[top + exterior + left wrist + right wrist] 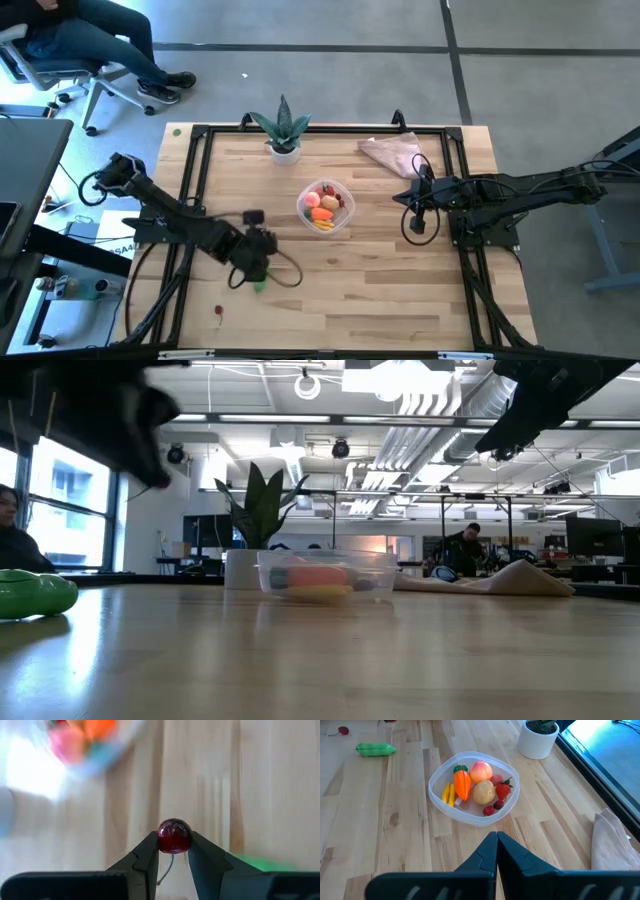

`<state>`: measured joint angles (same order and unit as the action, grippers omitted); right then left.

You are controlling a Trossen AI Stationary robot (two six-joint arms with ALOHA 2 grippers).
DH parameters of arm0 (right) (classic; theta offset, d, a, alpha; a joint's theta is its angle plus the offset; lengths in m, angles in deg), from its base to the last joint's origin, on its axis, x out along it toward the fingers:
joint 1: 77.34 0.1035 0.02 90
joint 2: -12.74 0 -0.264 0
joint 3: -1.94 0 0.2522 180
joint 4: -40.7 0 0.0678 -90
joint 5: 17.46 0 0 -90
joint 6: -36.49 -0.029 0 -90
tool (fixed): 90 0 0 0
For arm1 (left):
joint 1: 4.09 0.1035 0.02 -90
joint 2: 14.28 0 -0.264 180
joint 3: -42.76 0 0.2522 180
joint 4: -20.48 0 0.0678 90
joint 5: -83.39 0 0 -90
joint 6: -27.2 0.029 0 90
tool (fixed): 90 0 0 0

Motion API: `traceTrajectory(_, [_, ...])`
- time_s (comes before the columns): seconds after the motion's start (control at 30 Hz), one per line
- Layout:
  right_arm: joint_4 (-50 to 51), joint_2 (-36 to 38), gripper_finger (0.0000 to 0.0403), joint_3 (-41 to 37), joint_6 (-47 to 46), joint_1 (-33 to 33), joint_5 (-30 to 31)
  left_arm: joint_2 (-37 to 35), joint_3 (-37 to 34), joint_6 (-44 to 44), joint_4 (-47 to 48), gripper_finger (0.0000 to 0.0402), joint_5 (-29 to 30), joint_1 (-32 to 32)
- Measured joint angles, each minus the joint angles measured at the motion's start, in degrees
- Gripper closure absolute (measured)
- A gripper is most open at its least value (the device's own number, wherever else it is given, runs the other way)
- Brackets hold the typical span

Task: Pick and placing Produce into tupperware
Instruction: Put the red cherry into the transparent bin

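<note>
The round clear tupperware (325, 206) (474, 787) (325, 574) stands mid-table and holds a carrot, a peach, a potato, yellow pieces and red berries. A green cucumber (260, 286) (376, 750) (35, 594) lies on the wood toward the near left, and a small red cherry (343, 730) (219, 312) lies to the near left of it. My left gripper (173, 844) (257, 266) hovers above the table over the cucumber, shut on another red cherry. My right gripper (496, 840) (403, 197) is shut and empty, waiting just right of the tupperware. My left gripper pinches the round red cherry (174, 832) between its two fingertips, one finger (149, 851) on each side of the ball. The cherry is lifted clear of the table. Its thin stem (167, 869) hangs back between the fingers.
A spiky green plant in a white pot (285, 132) (538, 737) stands at the far edge behind the tupperware. A pinkish-beige cloth (394, 153) (612, 840) lies at the far right. A black frame (190, 180) edges the table. A seated person (95, 40) is beyond the far left corner.
</note>
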<state>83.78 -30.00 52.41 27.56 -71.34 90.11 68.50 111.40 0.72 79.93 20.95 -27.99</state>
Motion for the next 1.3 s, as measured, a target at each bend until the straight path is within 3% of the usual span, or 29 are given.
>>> traceTrajectory(0.23, [0.0, 0.0, 0.0402, 0.0, 0.0, 0.0, 0.0, 0.0, 10.8, 12.8, -3.2, 0.0318, -0.6, 10.7])
traceTrajectory(0.43, [0.0, 0.0, 0.0402, 0.0, 0.0, 0.0, 0.0, 0.0, 14.2, 23.0, -11.6, 0.0318, -11.4, 23.3])
traceTrajectory(0.63, [0.0, 0.0, 0.0402, 0.0, 0.0, 0.0, 0.0, 4.1, 14.0, 25.2, -17.4, 0.0313, -20.0, 32.4])
traceTrajectory(0.77, [0.0, 0.0, 0.0402, 0.0, 0.0, 0.0, 0.0, 9.9, 14.0, 26.3, -21.7, 0.0309, -23.1, 35.0])
traceTrajectory(1.03, [0.1, 0.0, 0.0402, 0.0, 0.0, 0.0, 0.0, 19.5, 14.1, 26.3, -22.8, 0.0311, -23.8, 36.8])
traceTrajectory(1.3, [0.0, 0.0, 0.0402, 0.0, 0.0, 0.0, 0.0, 23.1, 14.1, 26.2, -22.4, 0.0313, -22.6, 36.6])
